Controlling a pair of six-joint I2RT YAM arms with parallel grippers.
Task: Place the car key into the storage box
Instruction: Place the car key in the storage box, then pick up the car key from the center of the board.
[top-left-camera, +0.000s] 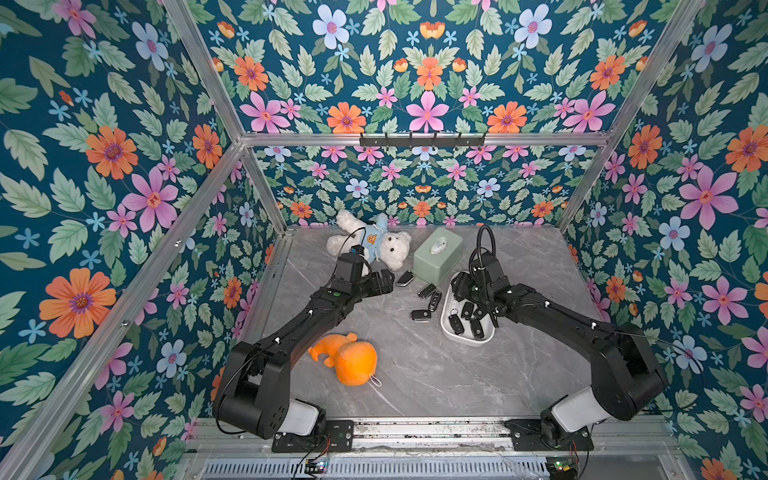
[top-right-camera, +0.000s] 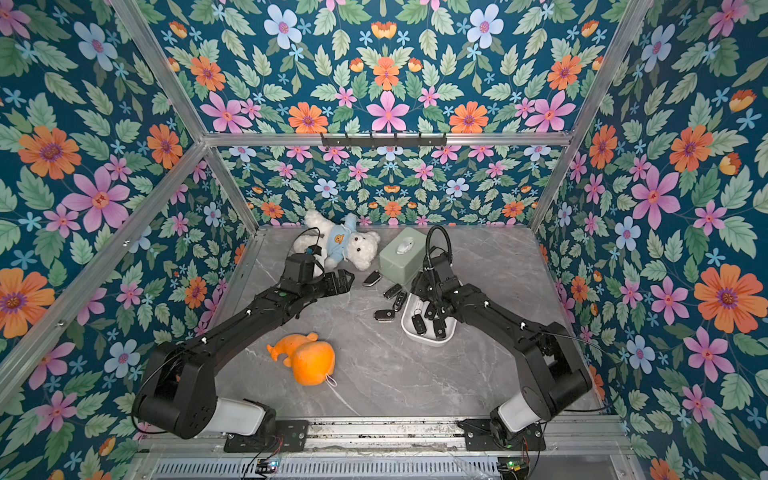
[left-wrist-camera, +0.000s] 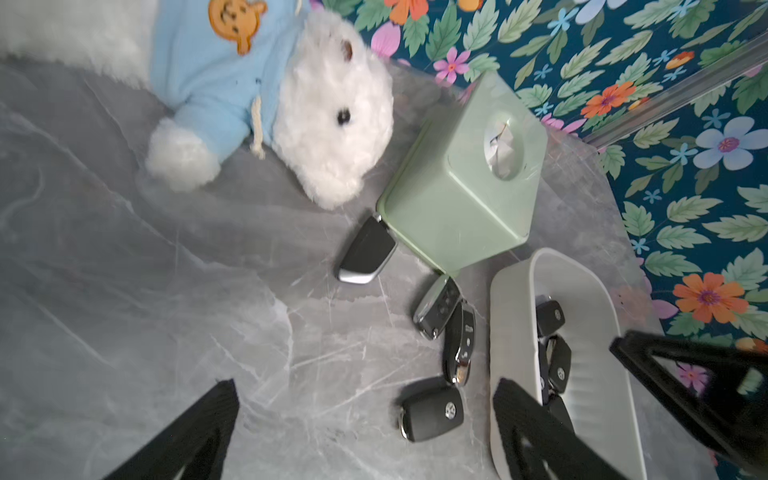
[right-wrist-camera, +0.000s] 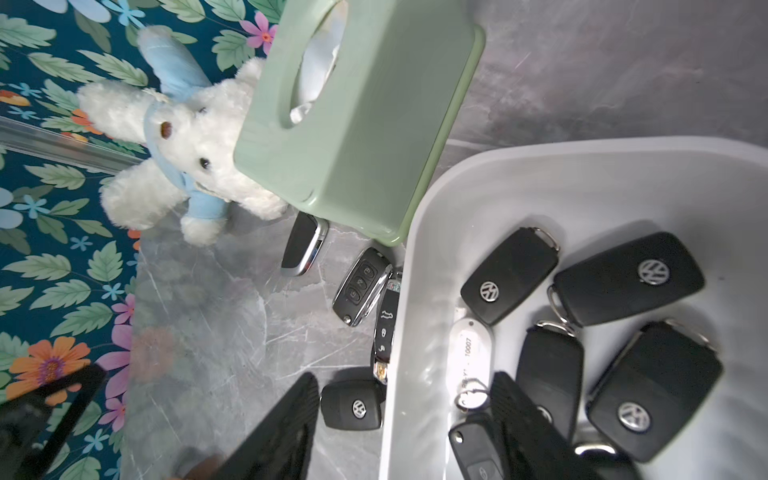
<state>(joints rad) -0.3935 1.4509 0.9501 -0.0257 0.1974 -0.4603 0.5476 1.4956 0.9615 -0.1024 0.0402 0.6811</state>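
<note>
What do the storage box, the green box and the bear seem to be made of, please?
The storage box looks like white plastic: smooth rounded walls with a soft sheen. The green box is probably matte plastic too, given its even pale colour and moulded rounded edges. The bear is fluffy white plush, and its light-blue top looks like soft fabric.

A grey marble-patterned tabletop (top-left-camera: 436, 382) is enclosed behind and on both sides by walls (top-left-camera: 124, 166) papered in dark teal with pink, orange and pale blue flowers. An aluminium frame bar (top-left-camera: 291, 139) is seen above the tabletop's far edge, with a black hook rail (top-left-camera: 422, 141) mounted on it. A metal track (top-left-camera: 428, 432) is fixed along the tabletop's near edge.
</note>
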